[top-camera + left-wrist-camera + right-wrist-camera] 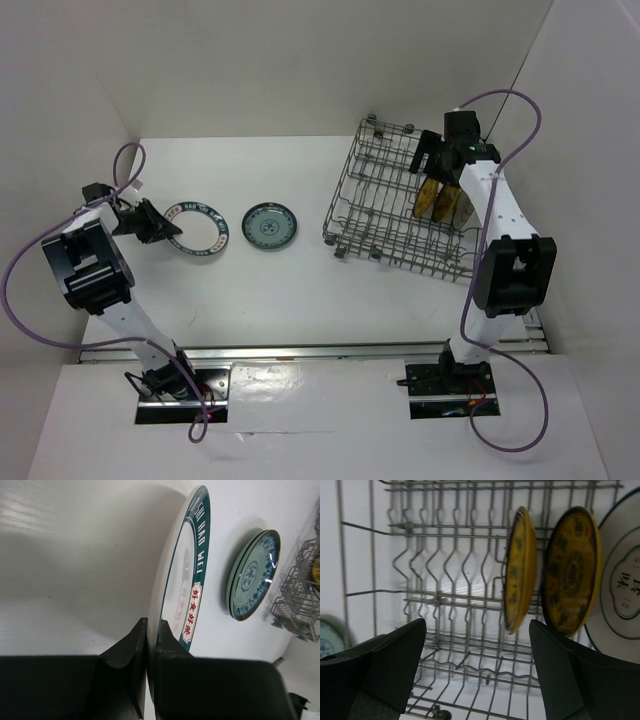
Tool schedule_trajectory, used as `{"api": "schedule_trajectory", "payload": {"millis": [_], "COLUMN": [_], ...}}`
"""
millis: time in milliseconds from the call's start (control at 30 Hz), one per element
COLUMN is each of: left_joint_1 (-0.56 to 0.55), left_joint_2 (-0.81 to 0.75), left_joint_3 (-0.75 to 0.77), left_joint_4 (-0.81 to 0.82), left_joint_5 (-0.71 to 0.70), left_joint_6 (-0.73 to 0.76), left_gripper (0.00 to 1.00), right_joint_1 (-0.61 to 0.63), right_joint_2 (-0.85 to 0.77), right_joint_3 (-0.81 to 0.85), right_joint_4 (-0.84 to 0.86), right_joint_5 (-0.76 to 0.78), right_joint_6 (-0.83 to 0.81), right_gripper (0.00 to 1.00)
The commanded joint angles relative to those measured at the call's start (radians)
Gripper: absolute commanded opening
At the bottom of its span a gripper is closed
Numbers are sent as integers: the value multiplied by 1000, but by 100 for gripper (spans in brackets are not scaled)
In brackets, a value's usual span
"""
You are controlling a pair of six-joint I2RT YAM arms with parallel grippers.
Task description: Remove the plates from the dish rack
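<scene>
**Left gripper**: jaws almost closed, pinching the edge of the rimmed plate, which is white with a dark teal band. The band carries white capitals, of which "HAO WEI" is legible, and a white panel with four red Chinese characters. This plate is at the left of the table. Two stacked teal plates lie flat just to its right.

**Right gripper**: jaws spread wide, holding nothing, above the rack on the table's right side. An amber plate and a second amber plate stand upright side by side among the tines. Beside them, a white plate bears dark Chinese characters, cropped and not readable.
</scene>
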Motion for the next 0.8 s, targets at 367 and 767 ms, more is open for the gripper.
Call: {"api": "schedule_trajectory", "payload": {"millis": [367, 767], "left_joint_1": [7, 7], "left_joint_2": [126, 95], "left_joint_3": [71, 92], "left_joint_4": [-65, -109], "left_joint_5": [-95, -150], "left_joint_6": [-11, 1], "left_gripper": [38, 62], "right_joint_1": [-5, -5], "right_joint_2": [161, 236], "right_joint_3": [31, 83], "right_joint_4": [-12, 10], "right_joint_5": [166, 137], "right_joint_6": [-32, -32], "right_gripper": [92, 69]}}
